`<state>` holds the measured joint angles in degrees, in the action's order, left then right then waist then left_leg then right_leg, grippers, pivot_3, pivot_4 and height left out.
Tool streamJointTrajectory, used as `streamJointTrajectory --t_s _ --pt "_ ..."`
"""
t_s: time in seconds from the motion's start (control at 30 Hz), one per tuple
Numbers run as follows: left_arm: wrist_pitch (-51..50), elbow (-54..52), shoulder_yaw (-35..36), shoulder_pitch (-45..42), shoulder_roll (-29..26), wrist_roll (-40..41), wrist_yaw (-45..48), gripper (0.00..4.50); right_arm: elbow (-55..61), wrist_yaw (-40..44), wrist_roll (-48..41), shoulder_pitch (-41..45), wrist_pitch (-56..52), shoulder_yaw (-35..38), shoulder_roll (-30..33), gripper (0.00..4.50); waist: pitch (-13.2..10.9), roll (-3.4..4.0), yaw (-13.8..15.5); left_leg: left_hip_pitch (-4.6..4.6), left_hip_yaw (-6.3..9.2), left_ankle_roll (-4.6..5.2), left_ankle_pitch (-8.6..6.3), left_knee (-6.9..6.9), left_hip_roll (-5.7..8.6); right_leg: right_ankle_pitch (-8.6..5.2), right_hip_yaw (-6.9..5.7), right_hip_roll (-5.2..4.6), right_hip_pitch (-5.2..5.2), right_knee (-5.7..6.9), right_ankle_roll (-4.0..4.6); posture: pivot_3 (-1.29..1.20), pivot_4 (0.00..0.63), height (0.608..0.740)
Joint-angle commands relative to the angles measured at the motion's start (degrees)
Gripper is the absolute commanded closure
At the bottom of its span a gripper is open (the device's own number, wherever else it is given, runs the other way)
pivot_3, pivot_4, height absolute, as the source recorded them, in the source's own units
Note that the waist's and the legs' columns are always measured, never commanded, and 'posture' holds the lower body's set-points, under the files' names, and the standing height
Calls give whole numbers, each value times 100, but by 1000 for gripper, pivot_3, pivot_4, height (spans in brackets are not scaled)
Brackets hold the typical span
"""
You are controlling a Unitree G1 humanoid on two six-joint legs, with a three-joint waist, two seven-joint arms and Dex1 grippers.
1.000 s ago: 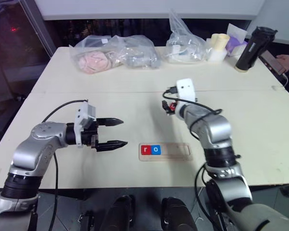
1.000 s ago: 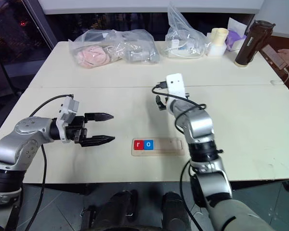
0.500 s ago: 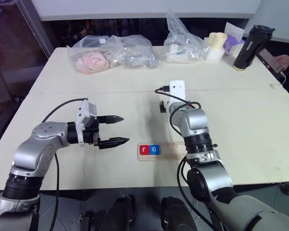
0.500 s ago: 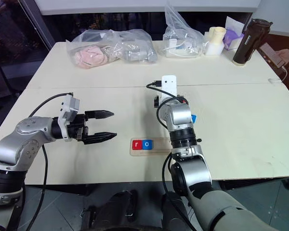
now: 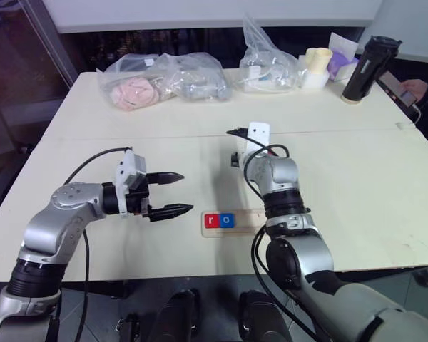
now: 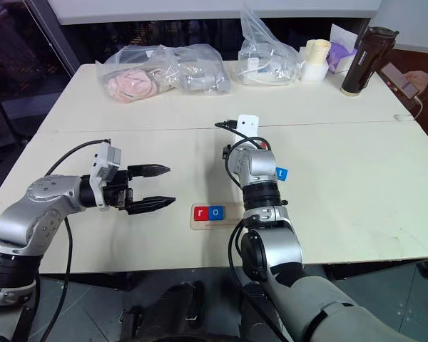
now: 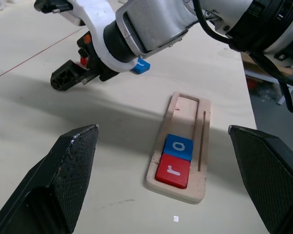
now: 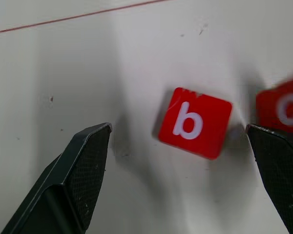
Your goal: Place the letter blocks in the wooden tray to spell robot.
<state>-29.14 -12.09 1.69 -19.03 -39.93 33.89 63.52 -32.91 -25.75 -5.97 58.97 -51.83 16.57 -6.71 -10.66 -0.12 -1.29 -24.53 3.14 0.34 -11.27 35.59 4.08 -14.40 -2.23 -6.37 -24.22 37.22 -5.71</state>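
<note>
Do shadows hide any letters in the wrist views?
No. Right wrist view: soft shadow beside the b block, letter readable; red o block cut by the edge. Left wrist view: shadow on the table beside the wooden tray; r block, blue o block readable.

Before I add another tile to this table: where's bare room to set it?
Free: the table to the right of the right gripper, and the tray beyond the blue o. Crowded: the far edge, with bags and a bottle.

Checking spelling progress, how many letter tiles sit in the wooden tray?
2: a red square r tile and a blue square o tile, side by side at one end of the pale wooden tray.
</note>
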Motion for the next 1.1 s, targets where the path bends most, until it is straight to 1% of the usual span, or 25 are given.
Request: streamJointTrajectory --t_s 0.03,0.23,0.27,0.33,0.37,0.43,0.47,0.6,0.73,0.77,0.83,0.87,0.93,1.03,1.1 --pt "120 -169 54 -39 -2 -12 -22 47 -243 -204 -103 200 105 168 -59 0 0 0 0 1 0 0 0 0 0 0 0 0 0 0 0 0 150 738" --pt "159 -185 28 -37 21 -45 -75 47 -540 -408 -238 261 197 393 -65 0 1 -2 4 4 0 0 0 0 0 0 1 0 4 0 0 0 150 738" --pt "168 -188 20 -34 26 -51 -82 0 -602 -428 -268 270 221 429 -55 560 2 -3 4 4 0 0 0 0 0 0 1 0 4 0 0 0 150 738" --pt "201 -174 -1 -37 28 -81 -88 0 -713 -461 -312 301 287 486 -38 1386 4 -6 -2 8 0 0 0 0 0 0 1 0 9 0 0 0 150 738" --pt "211 -165 -7 -44 30 -92 -92 0 -759 -459 -345 322 308 517 -33 1858 4 -7 -9 12 0 0 0 1 0 0 1 0 14 -1 1 0 150 738" --pt "213 -142 -9 -65 40 -95 -101 0 -825 -455 -358 356 338 532 -12 2952 4 -7 -55 18 1 0 0 2 -1 1 1 1 20 -1 3 0 150 738" --pt "214 -128 -11 -76 46 -94 -102 0 -844 -457 -361 367 348 529 2 3353 4 -7 -86 20 2 1 0 2 -1 1 1 4 20 -1 4 0 150 738" --pt "239 -91 -36 -96 69 -117 -96 0 -741 -407 -365 345 287 439 81 3362 4 -7 -132 20 4 3 2 0 -4 2 3 8 20 0 4 0 150 738" --pt "241 -67 -77 -139 104 -121 -94 0 416 113 -298 -7 -449 -79 367 3362 3 -5 -105 17 4 3 2 0 -3 2 4 7 19 -3 4 0 150 738" --pt "237 -64 -91 -149 115 -119 -91 0 850 318 -322 -131 -695 -238 488 3362 3 -5 -99 15 4 4 2 1 -2 2 4 5 18 -4 4 0 150 738" --pt "227 -53 -119 -148 135 -112 -66 0 2020 722 -472 -442 -1512 -479 845 3362 1 -3 -75 9 4 4 2 1 -1 2 4 4 16 -11 3 0 150 738" --pt "236 -46 -143 -137 147 -119 -41 0 2726 994 -642 -636 -2039 -577 1110 3362 0 -3 -70 4 4 4 2 1 1 1 4 2 11 -11 2 0 150 738" --pt "251 -25 -186 -121 166 -132 -1 0 3762 1353 -841 -948 -2826 -673 1538 3362 0 -3 -53 -4 3 5 1 -1 3 1 4 -1 2 -12 1 0 150 738" --pt "289 20 -241 -118 190 -159 50 0 4832 1779 -1013 -1304 -3697 -702 2095 3362 0 -3 -65 -5 3 7 0 -4 2 0 3 -1 0 -12 -1 0 150 738" --pt "320 79 -281 -139 222 -172 82 0 5536 2087 -1297 -1691 -4022 -605 2587 3362 0 -4 -83 -2 3 7 0 -5 -3 -1 2 1 0 -10 0 0 150 738"
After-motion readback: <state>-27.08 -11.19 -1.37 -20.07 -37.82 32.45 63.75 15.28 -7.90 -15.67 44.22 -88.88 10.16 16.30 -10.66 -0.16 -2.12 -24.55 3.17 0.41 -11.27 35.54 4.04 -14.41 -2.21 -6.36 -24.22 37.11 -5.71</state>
